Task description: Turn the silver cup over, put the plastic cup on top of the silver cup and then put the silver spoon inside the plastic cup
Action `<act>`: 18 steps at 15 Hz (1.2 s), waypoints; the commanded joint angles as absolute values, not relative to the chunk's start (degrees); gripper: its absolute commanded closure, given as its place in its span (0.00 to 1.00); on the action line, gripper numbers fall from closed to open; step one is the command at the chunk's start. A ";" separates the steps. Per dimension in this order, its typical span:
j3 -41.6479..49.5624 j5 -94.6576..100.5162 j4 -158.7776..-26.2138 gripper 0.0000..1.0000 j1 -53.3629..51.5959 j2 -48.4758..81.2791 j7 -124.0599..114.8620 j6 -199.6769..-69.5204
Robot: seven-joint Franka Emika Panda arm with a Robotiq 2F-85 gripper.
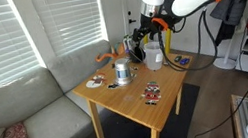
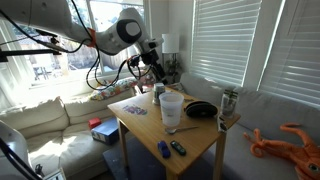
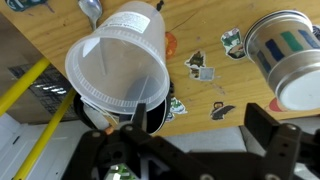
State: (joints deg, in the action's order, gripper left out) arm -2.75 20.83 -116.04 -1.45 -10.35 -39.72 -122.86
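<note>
The plastic cup (image 3: 115, 60) is a translucent whitish tumbler that stands upright with its mouth open; it shows in both exterior views (image 2: 171, 110) (image 1: 153, 57). The silver cup (image 3: 285, 50) stands apart from it on the wooden table (image 3: 200, 25), also in both exterior views (image 1: 122, 72) (image 2: 228, 99). I cannot tell which end is up. The bowl of the silver spoon (image 3: 90, 10) peeks out beyond the plastic cup. My gripper (image 3: 200, 125) (image 1: 144, 39) (image 2: 156, 64) hovers above the table beside the plastic cup, open and empty.
A black case (image 2: 200, 109) lies beside the plastic cup, partly under it in the wrist view (image 3: 155, 110). Small stickers (image 3: 200, 65) dot the tabletop. An orange octopus toy (image 1: 111, 53) and a grey sofa (image 1: 30, 115) border the table. Yellow poles show beyond the edge.
</note>
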 commanded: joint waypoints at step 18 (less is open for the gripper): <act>6.38 5.30 -119.95 0.12 5.46 -11.61 -9.33 -116.34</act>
